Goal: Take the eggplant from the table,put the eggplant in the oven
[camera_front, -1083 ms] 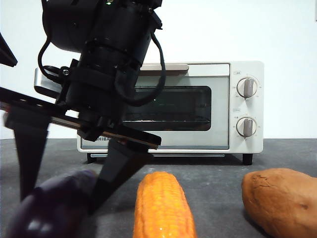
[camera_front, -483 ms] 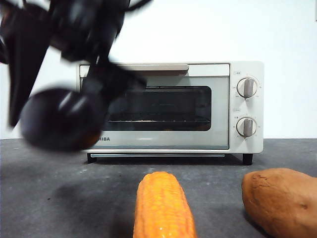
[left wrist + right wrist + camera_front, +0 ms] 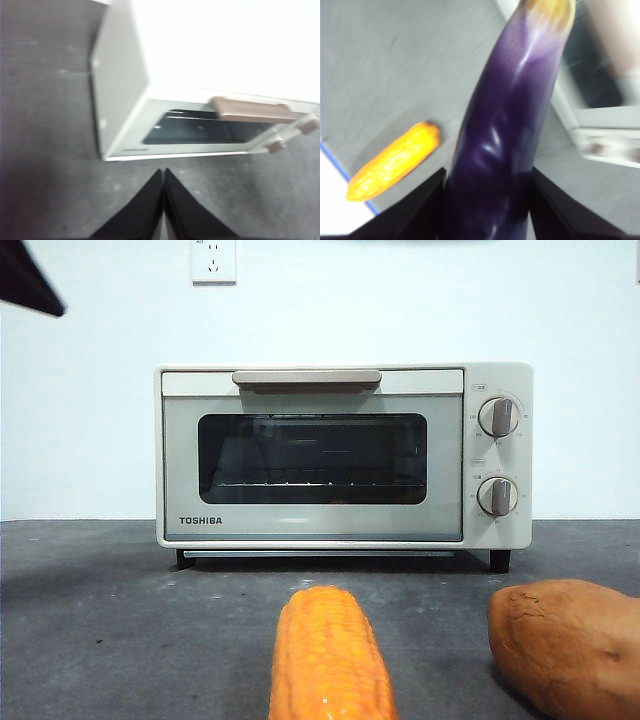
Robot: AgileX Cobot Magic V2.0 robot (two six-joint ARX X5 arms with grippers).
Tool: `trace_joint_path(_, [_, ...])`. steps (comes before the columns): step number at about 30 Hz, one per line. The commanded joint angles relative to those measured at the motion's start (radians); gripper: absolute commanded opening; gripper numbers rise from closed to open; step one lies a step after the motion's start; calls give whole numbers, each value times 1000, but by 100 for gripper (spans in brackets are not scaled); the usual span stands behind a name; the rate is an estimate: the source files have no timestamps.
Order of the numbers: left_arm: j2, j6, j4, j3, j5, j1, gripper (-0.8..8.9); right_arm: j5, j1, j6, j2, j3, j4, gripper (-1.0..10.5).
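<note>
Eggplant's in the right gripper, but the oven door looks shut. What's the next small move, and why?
Probably bring the left gripper to the oven handle and pull the door open. The door is closed in the front view, and the right gripper is shut on the eggplant above the table, so it cannot go in yet. The left gripper's jaws are shut and empty, facing the oven.

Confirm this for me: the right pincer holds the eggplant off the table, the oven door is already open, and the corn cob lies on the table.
One thing is wrong: the oven door is shut, its handle up against the top edge, as the front view shows. The rest stands: the right pincer holds the eggplant off the table, and the corn cob lies on the table.
</note>
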Motion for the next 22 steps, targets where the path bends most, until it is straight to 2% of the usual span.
trace_joint_path(1, [48,7,14,66,-48,-46,6,37,24,0,-75,19,-76,109])
trace_joint_path(7, [200,42,-11,206,-71,-163,6,45,57,27,-249,19,-76,109])
trace_joint_path(12, [367,121,-105,364,-71,-246,6,47,62,74,-360,18,-76,109])
trace_joint_path(16, [501,166,-170,504,-72,-290,6,47,62,103,-446,16,-76,109])
trace_joint_path(22, [671,189,-215,671,-77,-340,6,50,62,124,-550,8,-76,109])
